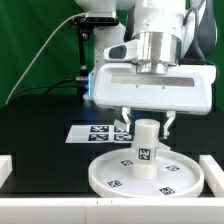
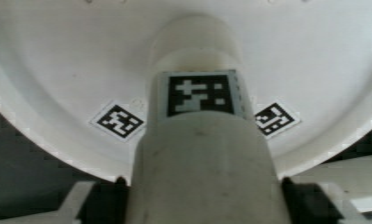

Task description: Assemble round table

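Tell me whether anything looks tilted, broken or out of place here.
Nothing stands out. The short post stands upright at the middle of the round disc, which lies flat. The gripper is closed on the post's top, with a finger on each side. The marker board lies flat behind.

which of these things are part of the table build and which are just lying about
For the job:
- round disc
- post, upright on the disc
- gripper, closed on the post's top

Just there:
- marker board
- white bar at the table edge
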`<state>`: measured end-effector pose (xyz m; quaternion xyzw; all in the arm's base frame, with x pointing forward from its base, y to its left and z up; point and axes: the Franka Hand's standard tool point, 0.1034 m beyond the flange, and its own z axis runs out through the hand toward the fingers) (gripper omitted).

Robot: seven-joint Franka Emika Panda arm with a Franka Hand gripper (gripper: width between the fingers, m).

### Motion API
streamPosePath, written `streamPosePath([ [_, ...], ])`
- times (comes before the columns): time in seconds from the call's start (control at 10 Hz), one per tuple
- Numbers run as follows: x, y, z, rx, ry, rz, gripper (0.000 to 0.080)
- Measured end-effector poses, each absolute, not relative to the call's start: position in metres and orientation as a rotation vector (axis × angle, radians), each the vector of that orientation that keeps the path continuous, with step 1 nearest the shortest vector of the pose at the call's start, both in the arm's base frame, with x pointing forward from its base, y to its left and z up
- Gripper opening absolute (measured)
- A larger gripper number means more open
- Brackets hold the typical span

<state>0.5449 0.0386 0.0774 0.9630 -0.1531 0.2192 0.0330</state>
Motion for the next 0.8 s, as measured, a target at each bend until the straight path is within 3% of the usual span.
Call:
streamPosePath([
  [0.1, 0.545, 0.039, 0.077, 2.963, -0.47, 0.674, 0.0406],
  [0.2, 0.545, 0.038, 0.077, 2.964, -0.47, 0.672, 0.0579],
  [0.3, 0.543, 0.038, 0.075, 2.973, -0.472, 0.625, 0.0628],
  [0.5, 0.544, 0.038, 0.084, 3.004, -0.492, 0.55, 0.0646],
  [0.8, 0.546, 0.028, 0.085, 3.068, -0.574, 0.098, 0.0649],
])
